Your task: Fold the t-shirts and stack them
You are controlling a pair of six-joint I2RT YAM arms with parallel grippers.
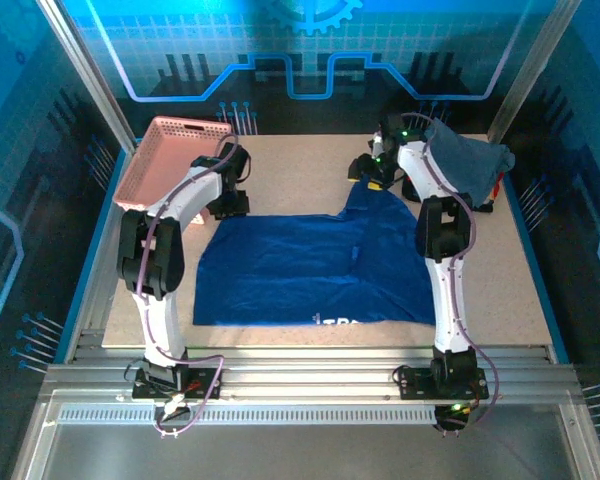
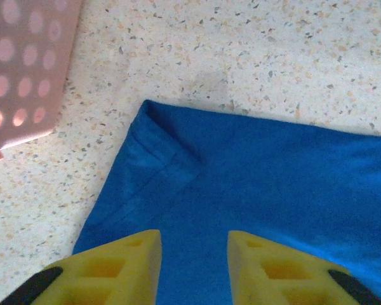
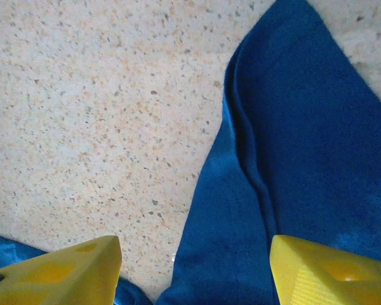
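Top external view is showing the royal-blue t-shirt (image 1: 310, 270) lying spread out flat in the middle of the speckled surface (image 1: 520, 280), with white lettering peeking out at its near hem. The slate grey-blue t-shirt (image 1: 468, 160) is lying folded on top of a stack beyond the blue shirt's far right corner. The pink perforated basket (image 1: 175, 150) is resting off the blue shirt's far left corner.

The left jaws are hanging over the blue shirt's far left corner. In the left wrist view their yellow fingers (image 2: 124, 267) are standing apart, released, with the cloth lying flat under the gap and a small flap folded over at that corner.

The right jaws are reaching down at the sleeve sticking out from the blue shirt's far right side. In the right wrist view their yellow fingers (image 3: 70, 270) are standing spread wide on either side of a creased fold of the sleeve, not gripping it.
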